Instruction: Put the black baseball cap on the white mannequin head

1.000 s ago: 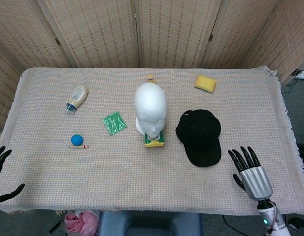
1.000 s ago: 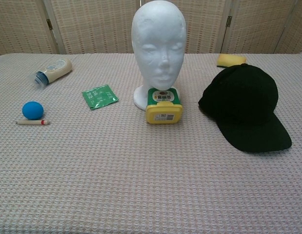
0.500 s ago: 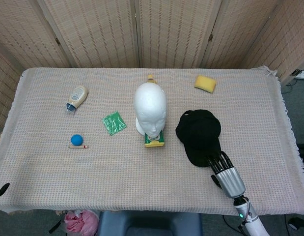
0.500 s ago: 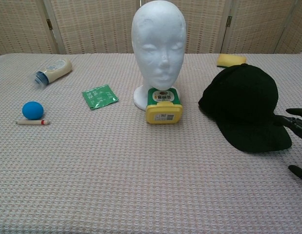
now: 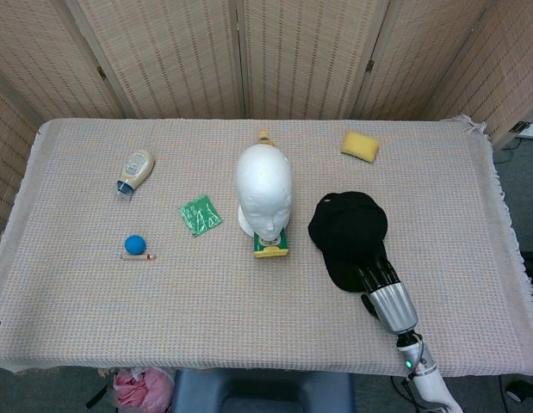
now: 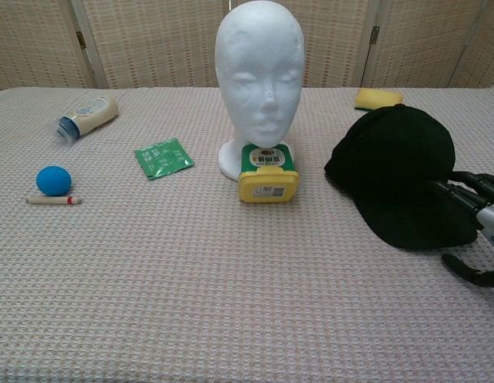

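1. The black fabric baseball cap (image 5: 349, 234) lies flat on the woven-cloth surface (image 5: 249, 327), just right of the white foam mannequin head (image 5: 264, 189), with bare cloth toward the near edge.
2. The right robot hand (image 5: 382, 288) reaches in from the near-right edge, fingers (image 6: 462, 190) spread and extended onto the cap's brim, thumb apart, grasping nothing.

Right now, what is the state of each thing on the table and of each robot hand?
black baseball cap: lying on the table, not on the head
white mannequin head: upright, bare
right hand: fingers over the cap's brim, grip unclear
cream squeeze bottle: lying on its side
left hand: only a fingertip in view at the left edge
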`<state>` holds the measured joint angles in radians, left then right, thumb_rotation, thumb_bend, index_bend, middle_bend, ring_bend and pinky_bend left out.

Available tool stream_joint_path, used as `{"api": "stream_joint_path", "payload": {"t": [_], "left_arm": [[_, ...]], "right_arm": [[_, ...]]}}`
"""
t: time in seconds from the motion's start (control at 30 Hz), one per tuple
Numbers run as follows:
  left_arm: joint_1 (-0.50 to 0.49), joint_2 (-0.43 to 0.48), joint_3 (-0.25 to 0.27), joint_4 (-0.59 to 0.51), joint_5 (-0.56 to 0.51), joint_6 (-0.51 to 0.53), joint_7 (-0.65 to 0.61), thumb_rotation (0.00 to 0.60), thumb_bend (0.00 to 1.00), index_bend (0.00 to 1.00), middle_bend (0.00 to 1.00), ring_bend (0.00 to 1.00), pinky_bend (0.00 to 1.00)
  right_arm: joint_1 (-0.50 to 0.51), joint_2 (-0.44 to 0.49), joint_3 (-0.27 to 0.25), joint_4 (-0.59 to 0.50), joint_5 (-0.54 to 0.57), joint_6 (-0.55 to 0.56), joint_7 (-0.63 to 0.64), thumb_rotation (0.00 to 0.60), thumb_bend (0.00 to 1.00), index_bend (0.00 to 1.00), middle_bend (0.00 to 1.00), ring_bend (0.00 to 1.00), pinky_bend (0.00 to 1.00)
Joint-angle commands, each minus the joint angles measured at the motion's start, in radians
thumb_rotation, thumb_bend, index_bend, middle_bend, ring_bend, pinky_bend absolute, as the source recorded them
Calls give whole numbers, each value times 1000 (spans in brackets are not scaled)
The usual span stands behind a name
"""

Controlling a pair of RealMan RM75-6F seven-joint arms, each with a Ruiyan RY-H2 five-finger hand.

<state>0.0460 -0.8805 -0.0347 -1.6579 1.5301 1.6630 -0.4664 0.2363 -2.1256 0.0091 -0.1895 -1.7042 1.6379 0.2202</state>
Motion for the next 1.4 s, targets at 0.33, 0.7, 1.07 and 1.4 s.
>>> {"api": "stream_joint_path", "payload": {"t": [0.33,0.7,1.07,1.4], "left_arm": [[10,8,-3,-4,-10,3,0,600,224,0,0,0,124],[16,10,-8,-6,-14,5,1,600,224,0,0,0,124],[25,8,-13,-4,-18,18,3,600,223,0,0,0,124],[27,5,-14,-7,-12,19,14,600,223,0,0,0,123]], "right_arm": [[56,-34,11,40,45,-61,-15,600,290,128,240,120,178],[98,-53,13,67,70,-78,-37,600,355,418,435,322,402],[172,-63,68,86,135,-62,-35,600,491,849,752,693,808],[282,8,149,77,208,111,-20,600,571,947,821,764,896]]}}
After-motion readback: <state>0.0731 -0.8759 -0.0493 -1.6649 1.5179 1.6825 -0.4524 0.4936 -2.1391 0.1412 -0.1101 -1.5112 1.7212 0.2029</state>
